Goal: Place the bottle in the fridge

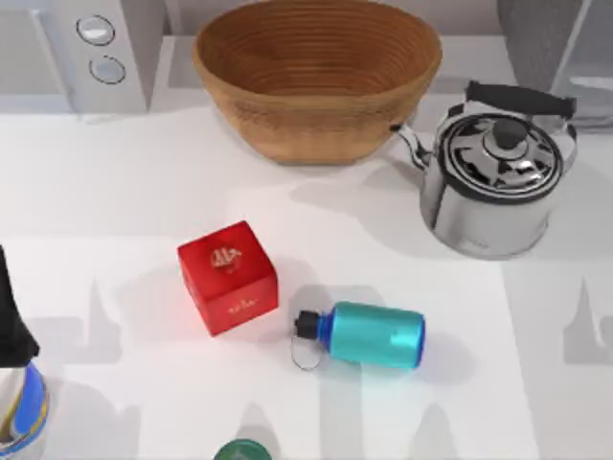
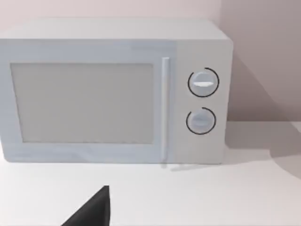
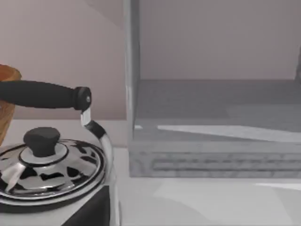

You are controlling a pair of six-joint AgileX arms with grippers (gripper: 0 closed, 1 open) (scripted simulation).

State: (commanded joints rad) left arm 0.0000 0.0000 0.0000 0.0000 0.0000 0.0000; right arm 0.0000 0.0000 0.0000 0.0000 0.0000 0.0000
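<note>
The teal bottle (image 1: pixel 374 335) lies on its side on the white table (image 1: pixel 115 192), front of centre. Its black cap and wire loop point left, toward the red cube (image 1: pixel 228 278) close beside it. The fridge (image 1: pixel 560 43) stands at the back right corner. In the right wrist view the fridge (image 3: pixel 211 122) shows an open grey compartment, just behind the kettle (image 3: pixel 47 169). A dark tip of my left gripper (image 2: pixel 91 212) juts in low in the left wrist view, facing the microwave. A dark part of my right gripper (image 3: pixel 91 209) sits close to the kettle.
A wicker basket (image 1: pixel 316 72) stands at the back centre, and a steel kettle (image 1: pixel 493 177) stands right of it, in front of the fridge. The microwave (image 1: pixel 81 48) is at the back left. A black-white-blue object (image 1: pixel 19 407) is at the left edge, a green-capped item (image 1: pixel 241 450) at the front edge.
</note>
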